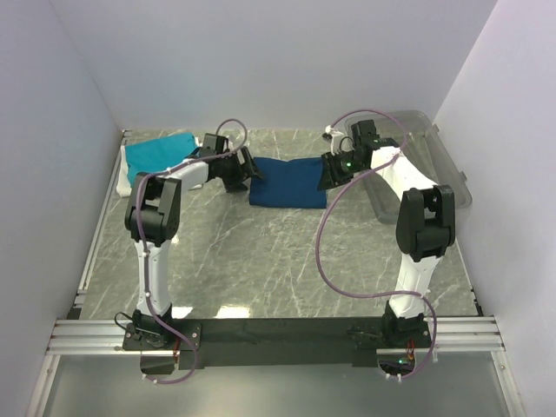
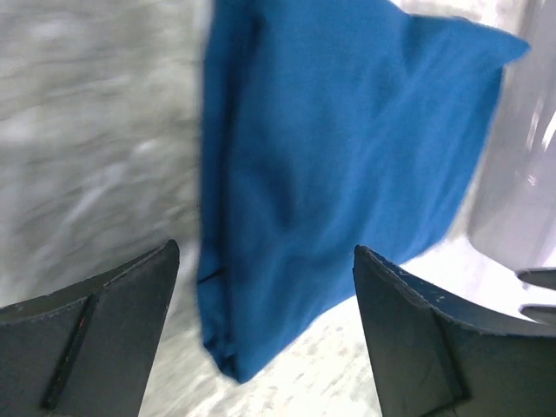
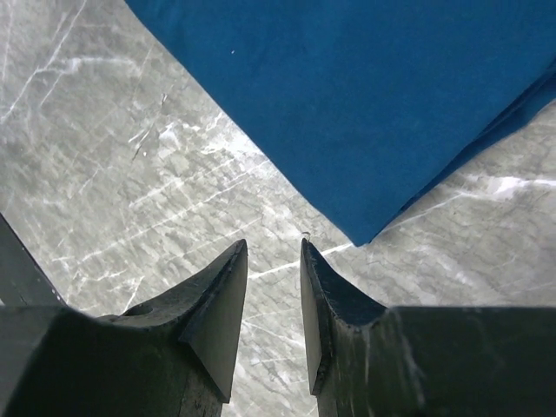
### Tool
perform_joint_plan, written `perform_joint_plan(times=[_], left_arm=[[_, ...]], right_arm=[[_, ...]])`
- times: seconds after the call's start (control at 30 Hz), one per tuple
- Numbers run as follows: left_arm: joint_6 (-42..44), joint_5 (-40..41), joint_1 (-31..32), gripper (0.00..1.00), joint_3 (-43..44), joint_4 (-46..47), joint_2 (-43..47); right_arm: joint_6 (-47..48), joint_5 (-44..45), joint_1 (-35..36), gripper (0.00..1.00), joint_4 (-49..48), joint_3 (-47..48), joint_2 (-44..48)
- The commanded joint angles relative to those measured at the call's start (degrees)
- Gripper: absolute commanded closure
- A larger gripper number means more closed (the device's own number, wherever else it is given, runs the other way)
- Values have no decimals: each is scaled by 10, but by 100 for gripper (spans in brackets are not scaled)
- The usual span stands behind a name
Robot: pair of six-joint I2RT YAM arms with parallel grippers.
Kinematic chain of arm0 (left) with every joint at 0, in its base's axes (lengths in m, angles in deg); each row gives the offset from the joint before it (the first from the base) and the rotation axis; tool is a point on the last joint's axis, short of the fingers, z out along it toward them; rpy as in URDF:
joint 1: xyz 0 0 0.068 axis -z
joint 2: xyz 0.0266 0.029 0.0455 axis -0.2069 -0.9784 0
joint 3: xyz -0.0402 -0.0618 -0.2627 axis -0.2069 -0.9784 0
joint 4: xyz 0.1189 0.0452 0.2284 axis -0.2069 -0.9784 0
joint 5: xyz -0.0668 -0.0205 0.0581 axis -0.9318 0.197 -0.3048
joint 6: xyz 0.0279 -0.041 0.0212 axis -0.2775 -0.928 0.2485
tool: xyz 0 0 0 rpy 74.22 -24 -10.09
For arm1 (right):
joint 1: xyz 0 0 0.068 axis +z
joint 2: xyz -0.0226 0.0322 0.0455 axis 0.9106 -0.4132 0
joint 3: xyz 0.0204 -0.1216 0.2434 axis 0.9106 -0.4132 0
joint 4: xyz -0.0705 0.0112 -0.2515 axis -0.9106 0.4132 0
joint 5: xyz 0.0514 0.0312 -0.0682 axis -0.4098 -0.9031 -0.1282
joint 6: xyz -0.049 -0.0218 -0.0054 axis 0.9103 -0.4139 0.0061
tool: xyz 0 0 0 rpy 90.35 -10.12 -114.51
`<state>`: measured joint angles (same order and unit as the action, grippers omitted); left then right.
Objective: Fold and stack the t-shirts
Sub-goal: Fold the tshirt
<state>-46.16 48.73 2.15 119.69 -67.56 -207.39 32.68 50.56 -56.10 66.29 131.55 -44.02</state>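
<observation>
While the navy t-shirt (image 1: 288, 181) lies folded into a flat rectangle near the far middle of the marble bench (image 1: 261, 269), both arms reach in toward it from opposite ends. At its left end is the left hand (image 1: 236, 172), and the wrist view shows that hand (image 2: 265, 254) spread wide with the blue cloth (image 2: 347, 156) lying in the space between the fingers; that picture is smeared, so whether either finger touches the fabric cannot be told. At the shirt's right end is the right hand (image 1: 334, 169), and its own view shows the hand (image 3: 271, 248) drawn almost together with only a slim gap, pinching nothing, its tips over bare marble just beside a corner of the shirt (image 3: 365, 87). A folded teal t-shirt (image 1: 161, 152) sits in the far left corner on top of a white t-shirt (image 1: 129, 165), well apart from the navy one, and a clear plastic bin (image 1: 430, 148) stands along the right wall
</observation>
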Motion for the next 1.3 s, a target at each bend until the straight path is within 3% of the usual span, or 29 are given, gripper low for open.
perform_joint_plan(times=[0.0, 0.17, 0.5, 0.57, 0.67, 1.03, 1.27], left_arm=[[10, -24, 17, 12, 56, -42, -44], [14, 5, 39, 12, 83, -85, -73], [-10, -11, 61, 45, 83, -71, -94], [-8, -18, 64, 57, 84, -67, -95], [-6, -16, 64, 99, 87, -70, -89], [134, 137, 63, 100, 104, -118, 40], [208, 171, 51, 100, 93, -144, 107]], right_arm=[[-9, -11, -9, 62, -25, -3, 23], [-11, -12, -12, 62, -29, -9, 25], [-13, -13, -20, 61, -32, -13, 21], [-13, -14, -21, 62, -32, -13, 22], [-12, -15, -26, 61, -31, -16, 23], [-11, -18, -38, 62, -39, -38, 38], [-13, -23, -40, 62, -39, -36, 32]])
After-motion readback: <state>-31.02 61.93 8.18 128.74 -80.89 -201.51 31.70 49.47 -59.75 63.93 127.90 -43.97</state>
